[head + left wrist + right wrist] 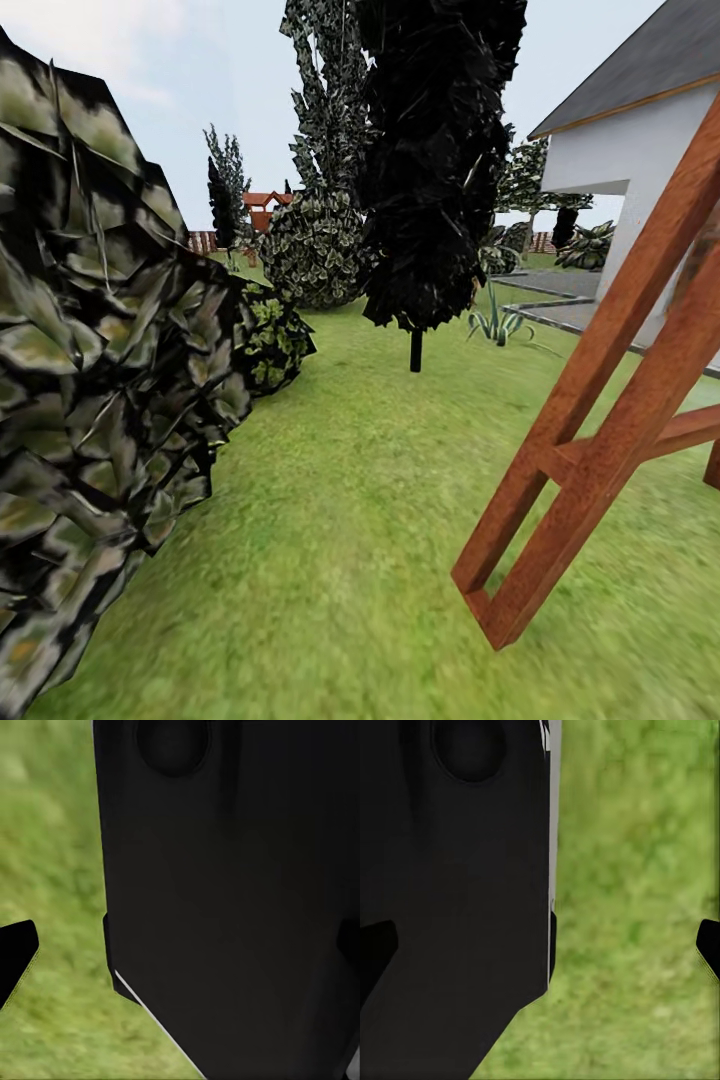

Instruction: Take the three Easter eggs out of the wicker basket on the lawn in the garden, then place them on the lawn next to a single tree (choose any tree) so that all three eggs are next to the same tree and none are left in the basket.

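Bright, even daylight across the lawn (340,520), with no hard cast shadows and no glare. Pale, washed-out sky. Foliage of the near bush (100,380) coarse and blocky, softly smeared toward the picture's edge. Wooden frame (610,400) slightly blurred along its beams. In both wrist views, grass (637,907) out of focus and mottled; dark robot body (232,900) nearly black, detail lost.

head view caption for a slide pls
Lawn corridor between dense foliage and a wooden frame, dark tree ahead.
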